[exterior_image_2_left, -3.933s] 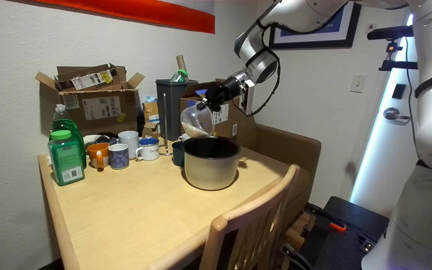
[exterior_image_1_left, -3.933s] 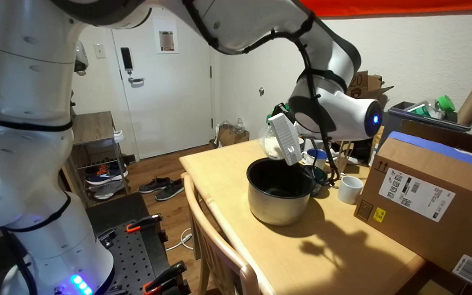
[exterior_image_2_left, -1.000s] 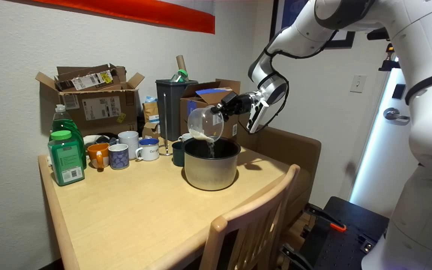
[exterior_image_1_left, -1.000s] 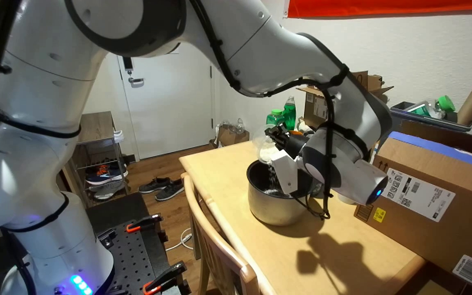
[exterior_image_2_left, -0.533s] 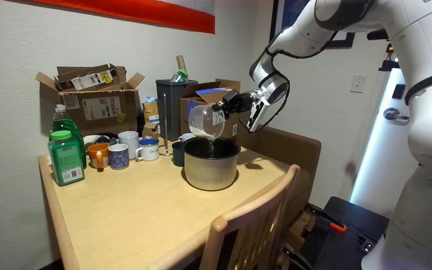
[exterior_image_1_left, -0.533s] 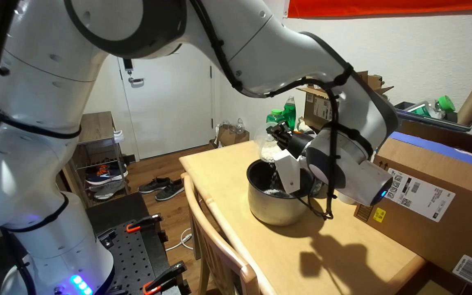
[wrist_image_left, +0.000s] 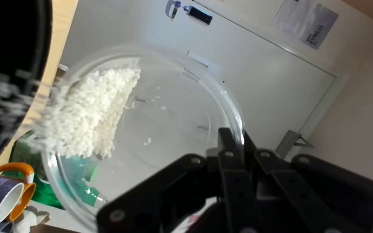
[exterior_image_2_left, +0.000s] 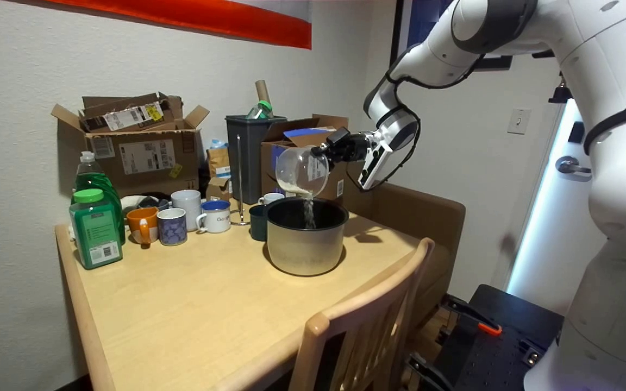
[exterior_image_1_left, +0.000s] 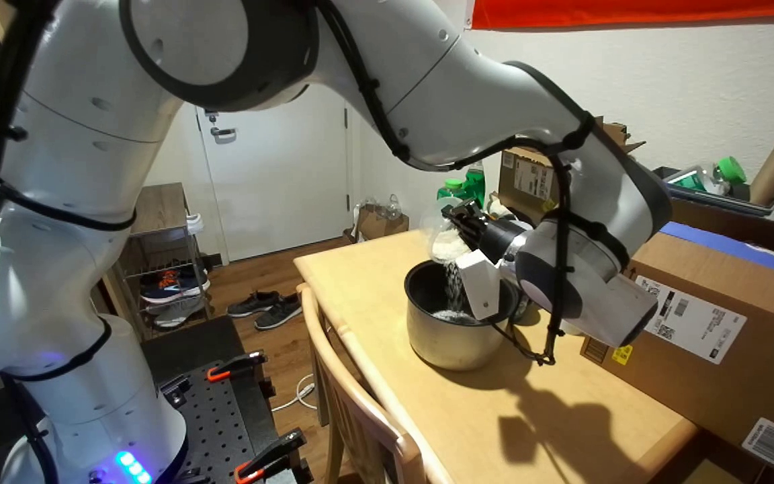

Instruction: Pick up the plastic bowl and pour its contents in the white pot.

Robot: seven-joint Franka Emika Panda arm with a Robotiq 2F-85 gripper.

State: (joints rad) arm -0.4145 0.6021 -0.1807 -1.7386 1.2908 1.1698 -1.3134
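The plastic bowl is clear and see-through, and it hangs tipped on its side above the pot in both exterior views (exterior_image_1_left: pixel 433 227) (exterior_image_2_left: pixel 293 165). It fills the middle of the wrist view (wrist_image_left: pixel 170 123). White rice (wrist_image_left: pixel 86 113) is heaped at its lower side and streams over the rim. The pot, silvery outside and dark inside, stands on the table (exterior_image_1_left: pixel 457 343) (exterior_image_2_left: pixel 306 252); its dark inside shows at the wrist view's left edge (wrist_image_left: pixel 8 38). Some rice (exterior_image_1_left: pixel 453 314) lies in it. My gripper (wrist_image_left: pixel 236 139) is shut on the bowl's rim, also seen in an exterior view (exterior_image_2_left: pixel 323 152).
A dark green cup (exterior_image_2_left: pixel 258 224) stands close beside the pot. Several mugs, such as an orange one (exterior_image_2_left: pixel 143 224), and green bottles (exterior_image_2_left: pixel 95 233) stand along the table's back. A large cardboard box (exterior_image_1_left: pixel 709 336) and a wooden chair (exterior_image_2_left: pixel 367 320) flank the table.
Since 3.9 s ago the bowl has tipped further, and rice now falls into the pot. In the last second the bowl has shifted slightly and the rice stream continues. The grip has held.
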